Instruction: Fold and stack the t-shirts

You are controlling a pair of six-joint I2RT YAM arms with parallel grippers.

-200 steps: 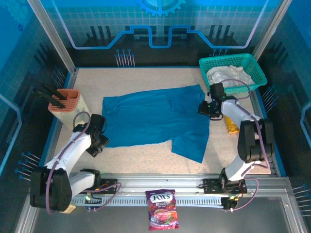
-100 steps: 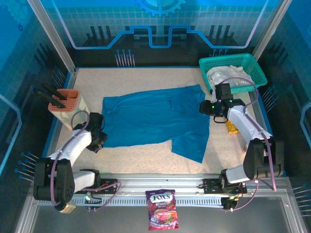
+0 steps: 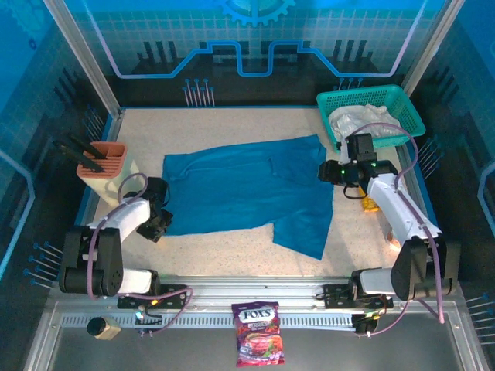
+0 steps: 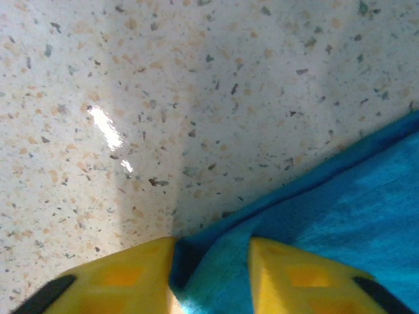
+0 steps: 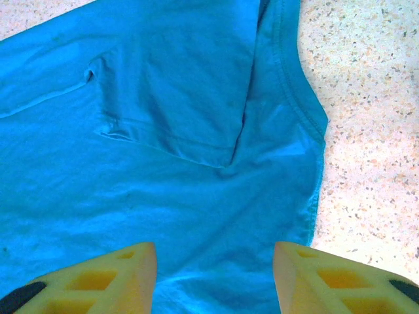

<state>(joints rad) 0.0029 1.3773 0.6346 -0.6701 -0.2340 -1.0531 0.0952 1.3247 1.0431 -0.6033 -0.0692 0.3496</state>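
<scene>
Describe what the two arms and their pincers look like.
Both the left arm and right arm have white links and black joints, each trailed by a looping purple cable. A green light glows at the right wrist. The left pincer and right pincer have chunky yellow fingers with black patches.

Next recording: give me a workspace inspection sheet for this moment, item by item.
Surface: speckled stone-look tabletop, one glare spot.
Job's things: teal-blue cloth t-shirt spread flat mid-table; white cloth t-shirt crumpled in teal-green plastic mesh basket, far right.
Clutter: pink ribbed holder with dark sticks, left; yellow packet beside right arm; purple candy bag on front rail.
Tools: left tool open, astride the blue shirt's edge; right tool open over its right side.
Cables: purple cables loop along both arms.
Surroundings: blue printed panels, aluminium frame.
</scene>
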